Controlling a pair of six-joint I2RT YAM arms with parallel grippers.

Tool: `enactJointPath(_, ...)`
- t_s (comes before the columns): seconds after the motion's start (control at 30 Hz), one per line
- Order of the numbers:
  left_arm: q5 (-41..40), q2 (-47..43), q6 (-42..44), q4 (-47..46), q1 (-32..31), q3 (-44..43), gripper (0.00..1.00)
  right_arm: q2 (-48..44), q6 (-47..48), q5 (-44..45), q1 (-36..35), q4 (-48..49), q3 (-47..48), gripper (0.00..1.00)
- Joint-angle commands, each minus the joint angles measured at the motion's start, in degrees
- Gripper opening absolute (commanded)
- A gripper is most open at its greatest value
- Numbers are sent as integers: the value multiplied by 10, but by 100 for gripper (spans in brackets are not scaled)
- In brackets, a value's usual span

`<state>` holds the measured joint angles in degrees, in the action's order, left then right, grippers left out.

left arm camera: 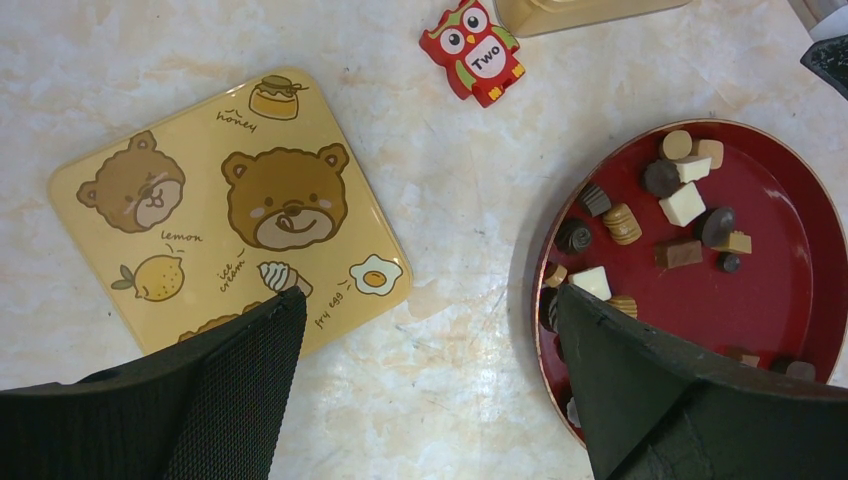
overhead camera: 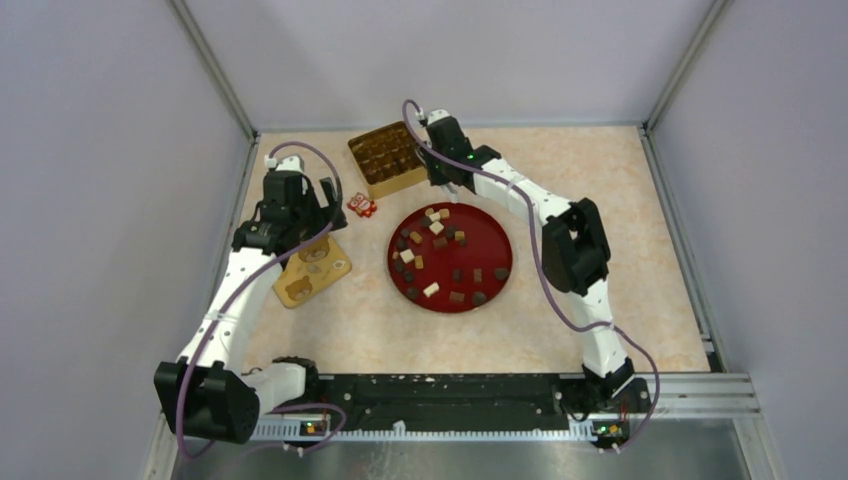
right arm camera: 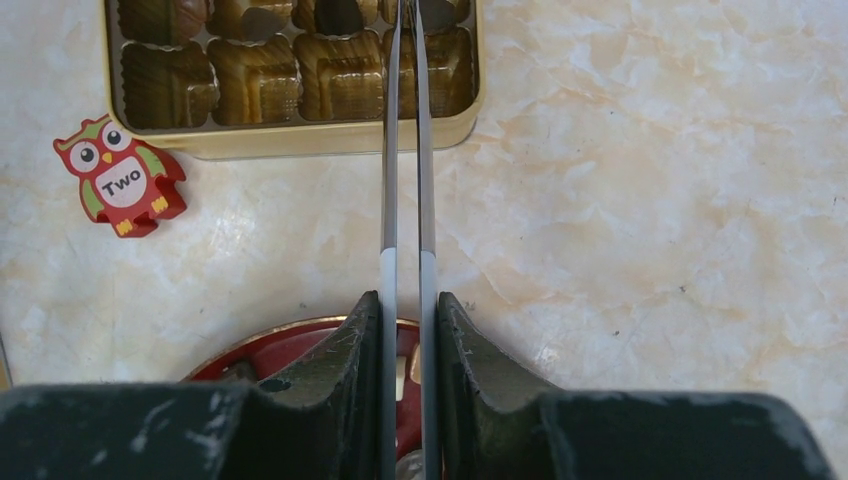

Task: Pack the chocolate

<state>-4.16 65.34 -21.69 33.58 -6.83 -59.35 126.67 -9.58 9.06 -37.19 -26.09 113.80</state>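
Observation:
Several chocolate pieces (overhead camera: 436,228), dark lumps and tan or cream cubes, lie on a round red plate (overhead camera: 500,232). In the left wrist view the chocolate (left arm camera: 682,203) fills the plate's (left arm camera: 790,250) left half. My left gripper (left arm camera: 428,295) hangs open over bare table between the bear lid (left arm camera: 230,200) and the plate. My right gripper (right arm camera: 407,296) is shut on thin metal tweezers (right arm camera: 390,150). Their blades run nearly together over the gold box (right arm camera: 330,140), and the tips are cut off at the frame edge. In the top view, the right gripper (overhead camera: 450,170) sits at the box's (overhead camera: 388,158) right side.
A red owl figure (overhead camera: 362,205) marked "Two" stands between the box and the lid (overhead camera: 312,270); the right wrist view shows this owl (right arm camera: 122,178) left of the tweezers. The box holds rows of pleated brown cups. Grey walls close in the table on three sides.

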Motion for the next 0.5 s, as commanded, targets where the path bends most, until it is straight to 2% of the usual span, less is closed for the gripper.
enactJointPath(0.0,-6,-16,4,-6,0,2,99,-56,-3,-7,1,40,7,16)
enactJointPath(0.17,-1,-14,4,-10,0,2,99,-132,4,-4,1,55,-55,15)
enactJointPath(0.33,2,-7,5,-15,0,1,99,-269,9,17,1,75,-219,15)
enactJointPath(0.47,7,1,4,-22,0,-3,99,-372,-5,21,1,52,-356,15)
